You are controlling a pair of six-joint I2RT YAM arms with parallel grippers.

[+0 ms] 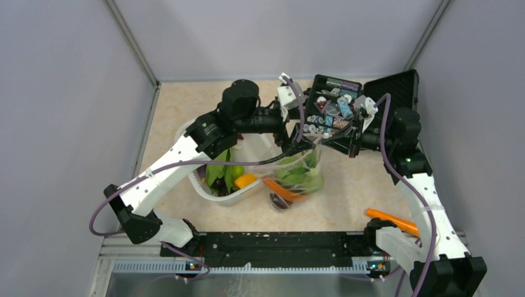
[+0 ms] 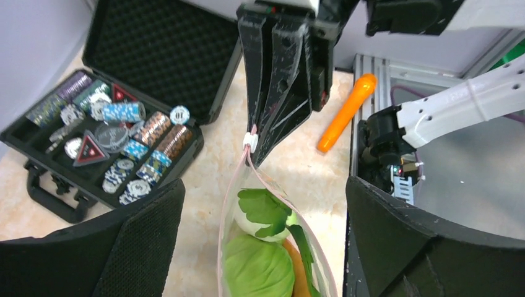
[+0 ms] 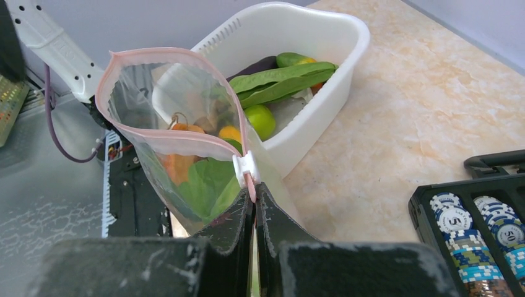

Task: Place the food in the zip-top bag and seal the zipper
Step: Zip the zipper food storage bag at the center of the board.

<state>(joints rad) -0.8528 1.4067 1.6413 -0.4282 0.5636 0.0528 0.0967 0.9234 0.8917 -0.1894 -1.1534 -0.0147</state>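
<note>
The zip-top bag [image 3: 155,99] hangs upright over the table with its mouth spread wide, and the pink zipper [image 3: 164,54] forms an open loop. My right gripper [image 3: 254,197] is shut on the zipper's end, just below the white slider [image 3: 246,167]. Food lies inside the bag: green cabbage [image 2: 257,269], a white radish with leaves [image 2: 266,213] and an orange carrot [image 3: 179,164]. My left gripper [image 2: 263,244] is open, with its fingers [image 2: 124,247] standing wide on either side of the bag and touching nothing. Another carrot [image 2: 347,112] lies on the table.
The white tub [image 3: 322,105] beside the bag holds green leafy pieces [image 3: 285,80], a lime-green ball [image 3: 260,120] and a dark purple piece [image 3: 257,65]. An open black case [image 2: 155,55] of poker chips stands at the back right. A metal rail [image 1: 266,247] runs along the near edge.
</note>
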